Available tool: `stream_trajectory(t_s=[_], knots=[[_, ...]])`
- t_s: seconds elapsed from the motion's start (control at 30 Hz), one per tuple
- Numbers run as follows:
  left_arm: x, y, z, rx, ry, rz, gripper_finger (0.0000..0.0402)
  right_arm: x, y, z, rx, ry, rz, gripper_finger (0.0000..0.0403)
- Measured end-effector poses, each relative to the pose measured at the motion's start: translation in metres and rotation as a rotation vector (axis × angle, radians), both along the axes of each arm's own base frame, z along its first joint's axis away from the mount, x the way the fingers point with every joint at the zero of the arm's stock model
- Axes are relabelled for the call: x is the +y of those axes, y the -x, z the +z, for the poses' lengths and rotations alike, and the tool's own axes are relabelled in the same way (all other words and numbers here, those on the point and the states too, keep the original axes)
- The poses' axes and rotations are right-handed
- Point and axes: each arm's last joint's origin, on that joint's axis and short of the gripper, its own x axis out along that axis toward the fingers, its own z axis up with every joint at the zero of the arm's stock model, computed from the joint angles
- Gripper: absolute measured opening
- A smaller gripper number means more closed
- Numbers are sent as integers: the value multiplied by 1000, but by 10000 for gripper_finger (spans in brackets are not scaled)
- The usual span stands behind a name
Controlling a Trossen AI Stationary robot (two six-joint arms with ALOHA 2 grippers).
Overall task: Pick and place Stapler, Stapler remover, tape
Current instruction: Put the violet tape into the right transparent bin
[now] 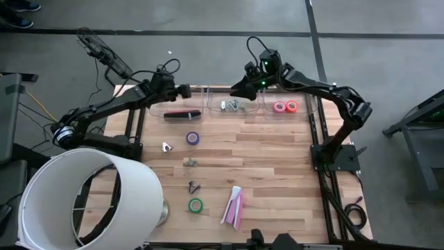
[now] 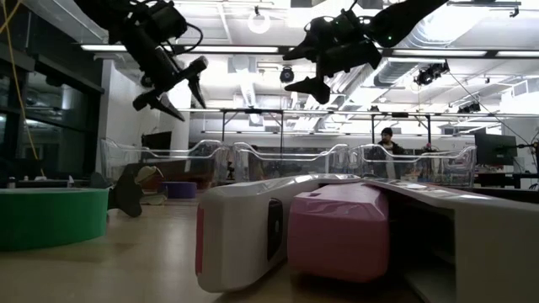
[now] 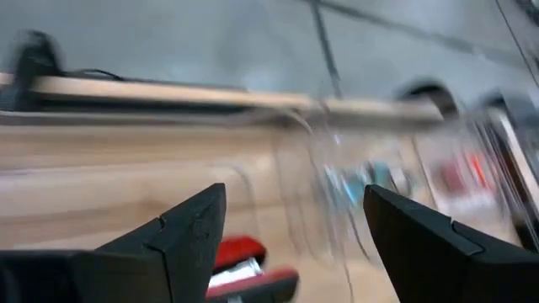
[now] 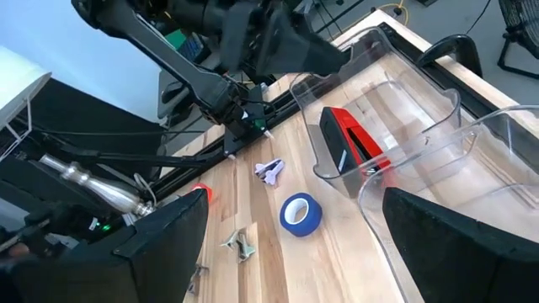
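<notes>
My left gripper (image 1: 186, 90) (image 3: 295, 198) hangs open in the air above the left clear tray, where a red and black stapler (image 1: 182, 114) (image 3: 240, 252) lies. My right gripper (image 1: 237, 88) (image 4: 296, 198) is open too, raised over the middle tray, which holds staple removers (image 1: 232, 105). Red-orange tape (image 1: 279, 106) and pink tape (image 1: 292, 106) lie in the right tray. Purple tape (image 1: 193, 138) (image 4: 301, 213), green tape (image 1: 195, 205) (image 2: 50, 217), a pink and white stapler (image 1: 234, 206) (image 2: 295, 231) and several staple removers (image 1: 166, 146) lie on the table.
Three clear trays (image 1: 208, 94) stand in a row along the table's far edge. A large white cylinder shade (image 1: 83, 198) covers the near left corner. Bare wood lies between the trays and the purple tape, and on the table's right half.
</notes>
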Motion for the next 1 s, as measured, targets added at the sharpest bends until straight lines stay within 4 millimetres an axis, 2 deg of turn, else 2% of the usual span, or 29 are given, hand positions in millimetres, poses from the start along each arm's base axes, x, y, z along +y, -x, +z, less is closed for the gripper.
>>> stream_trajectory(t_s=[0.2,0.5,0.77,1.0], knots=[[-9,-6,-2,29,10,-250,275,0,1,-1,8,-5,8,348],[-37,-24,-3,119,-87,-526,275,1,1,-2,15,-10,8,348],[-64,-31,-11,239,-97,-709,275,1,2,-3,29,-7,13,348],[-82,-33,-16,337,-101,-776,275,1,2,-3,31,-3,6,348]])
